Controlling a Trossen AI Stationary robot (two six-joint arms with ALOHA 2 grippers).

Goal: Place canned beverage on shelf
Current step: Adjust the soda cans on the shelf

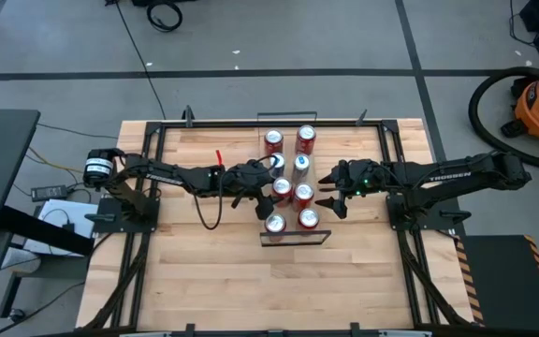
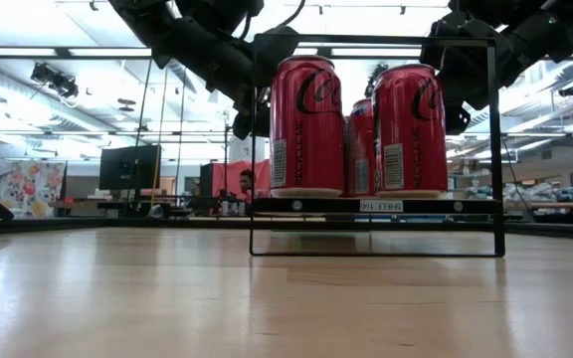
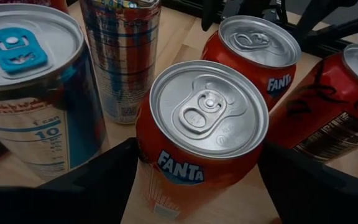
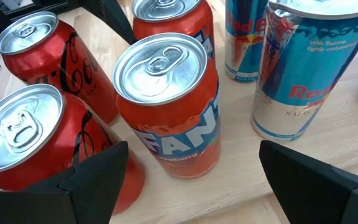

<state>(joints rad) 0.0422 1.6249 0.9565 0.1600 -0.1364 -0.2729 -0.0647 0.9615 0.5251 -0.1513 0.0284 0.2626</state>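
From above, eight cans stand in two rows on the shelf (image 1: pixel 295 236) in the middle of the counter (image 1: pixel 204 281), with the left claw (image 1: pixel 258 190) at the left row and the right claw (image 1: pixel 333 192) at the right row. Brands cannot be read from there.

The left wrist view fills that in: an orange Fanta can (image 3: pixel 207 134) stands between the left claw's spread fingers (image 3: pixel 98 177), close to both, though contact cannot be told. A second Fanta (image 3: pixel 257 53) stands just beyond it, and two slim cans to one side.

The right wrist view shows that second Fanta (image 4: pixel 169 102) between the right claw's spread fingers (image 4: pixel 95 174), with clear gaps on both sides, beside red Coke cans (image 4: pixel 30 134) and blue Red Bull cans (image 4: pixel 306 65).

The low view alone shows the shelf board raised off the counter on its black wire frame (image 2: pixel 371 249), two Cokes at the near end.
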